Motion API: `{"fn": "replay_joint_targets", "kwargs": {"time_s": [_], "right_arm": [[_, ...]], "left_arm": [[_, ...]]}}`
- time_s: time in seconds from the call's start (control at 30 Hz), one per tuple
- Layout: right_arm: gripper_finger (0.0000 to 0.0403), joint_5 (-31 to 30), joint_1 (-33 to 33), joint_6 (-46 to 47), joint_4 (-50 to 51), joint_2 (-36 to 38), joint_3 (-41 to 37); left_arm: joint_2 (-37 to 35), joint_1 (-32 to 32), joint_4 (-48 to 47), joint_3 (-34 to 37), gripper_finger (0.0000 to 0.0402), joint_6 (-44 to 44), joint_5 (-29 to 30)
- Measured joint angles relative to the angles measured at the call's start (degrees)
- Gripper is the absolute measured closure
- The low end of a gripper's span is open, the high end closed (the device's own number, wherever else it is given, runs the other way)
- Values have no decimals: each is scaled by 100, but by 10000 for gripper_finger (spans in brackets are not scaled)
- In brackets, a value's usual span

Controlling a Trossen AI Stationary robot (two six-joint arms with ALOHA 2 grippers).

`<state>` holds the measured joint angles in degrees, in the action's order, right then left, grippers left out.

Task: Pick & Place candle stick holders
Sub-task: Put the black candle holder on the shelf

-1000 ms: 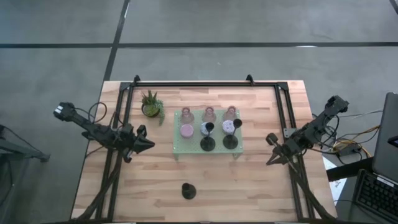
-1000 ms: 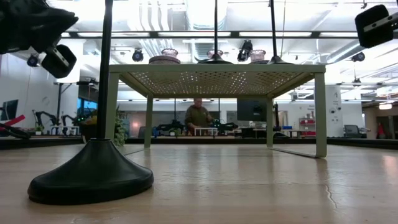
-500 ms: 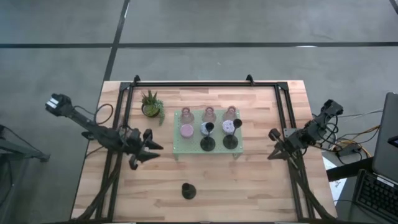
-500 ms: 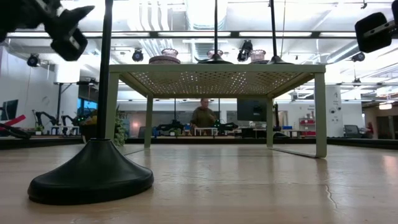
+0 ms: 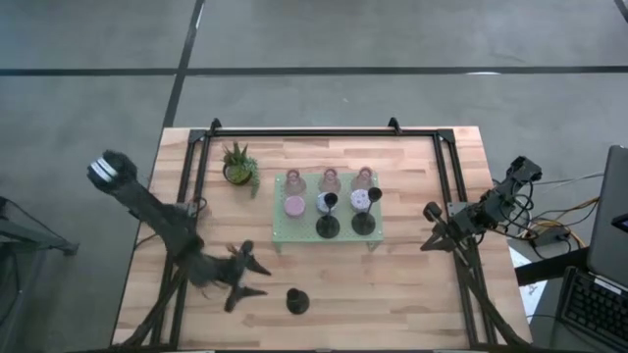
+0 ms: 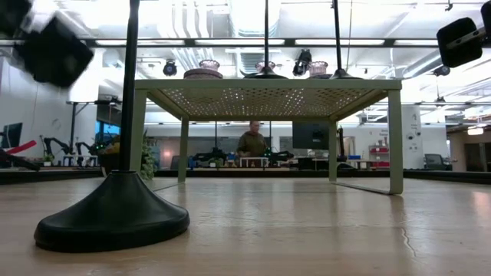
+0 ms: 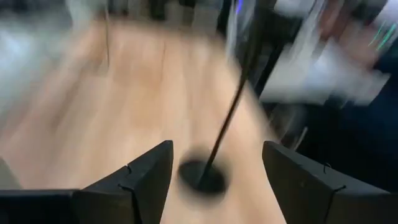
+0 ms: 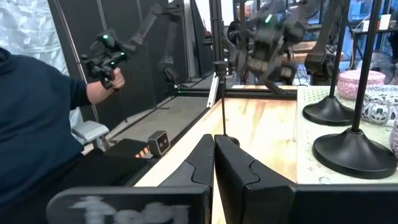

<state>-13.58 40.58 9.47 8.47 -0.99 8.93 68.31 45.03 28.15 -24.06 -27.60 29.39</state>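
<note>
One black candle stick holder (image 5: 297, 301) stands alone on its round base near the table's front edge; in the low view its base (image 6: 113, 218) is close to the camera. Several more holders, glass, pale and black, stand on the pale green tray (image 5: 281, 231) at mid-table. My left gripper (image 5: 257, 277) is open just left of the lone black holder and points at it. In the left wrist view the holder's base (image 7: 202, 176) lies ahead, between the spread fingers of that gripper (image 7: 216, 149) and apart from them. My right gripper (image 5: 429, 240) hangs shut to the right of the tray.
A small potted plant (image 5: 238, 165) stands left of the tray. Black frame rails (image 5: 196, 176) run along the table's left, far and right sides. A person in a dark blue sleeve (image 8: 37, 118) is beside the table in the right wrist view. A laptop (image 5: 613, 221) sits off the right edge.
My left gripper has swung from the table's left middle toward the near edge and toward the lone black holder, and its fingers have opened. The holder and the tray have stayed where they were.
</note>
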Motion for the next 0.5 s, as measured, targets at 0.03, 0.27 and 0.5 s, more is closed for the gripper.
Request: {"fn": "replay_joint_targets", "kwargs": {"time_s": [0.03,0.27,0.5], "right_arm": [[394,2,0,-13,0,2,0],[394,-9,-4,-59,-5,13,-4],[394,0,0,-44,-13,-13,-7]], "left_arm": [[272,55,-158,-88,150,32,13],[1757,110,-166,-1118,153,268,370],[2613,34,-388,-1861,156,420,1066]]}}
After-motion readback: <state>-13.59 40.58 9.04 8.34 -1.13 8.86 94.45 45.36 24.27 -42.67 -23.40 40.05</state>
